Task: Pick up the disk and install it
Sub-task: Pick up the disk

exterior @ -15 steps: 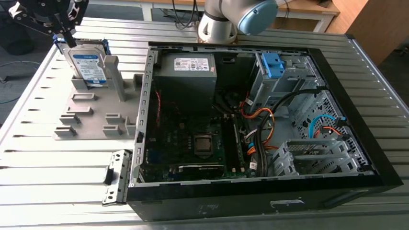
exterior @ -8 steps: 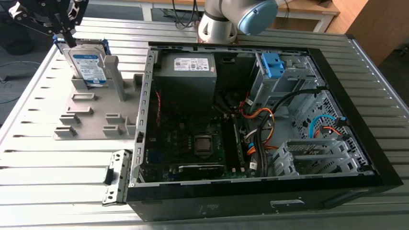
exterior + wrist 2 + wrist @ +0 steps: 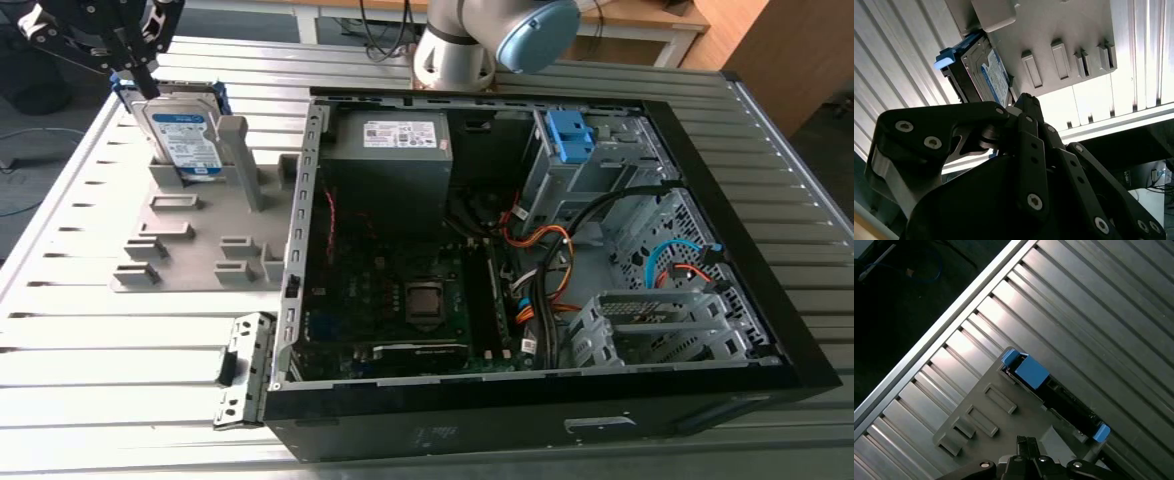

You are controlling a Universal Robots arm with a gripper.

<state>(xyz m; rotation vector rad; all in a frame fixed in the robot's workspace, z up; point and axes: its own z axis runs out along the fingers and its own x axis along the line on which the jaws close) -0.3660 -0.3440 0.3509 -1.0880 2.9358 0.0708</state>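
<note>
Open computer case (image 3: 534, 420) lying on its side on the slatted metal table (image 3: 120, 370), seen from its near wall. Inside, nearest — a perforated metal drive cage (image 3: 667, 325) and the motherboard (image 3: 400, 300); between them, orange and black cables (image 3: 541, 245). Farther in, a grey box with a small white label (image 3: 390, 160) and, in the bay beside it, a bare blue plastic bracket (image 3: 570, 135). To the exterior view's left of the case, a grey slotted fixture (image 3: 174, 250) on the table. The disk (image 3: 184, 135) stands upright on edge in the fixture's far slot, label facing the viewer, blue carrier frame around it. Farthest — the hand (image 3: 134, 72), just above the disk's upper edge. It is closed and holds nothing; whether it is touching the disk cannot be told.
</note>
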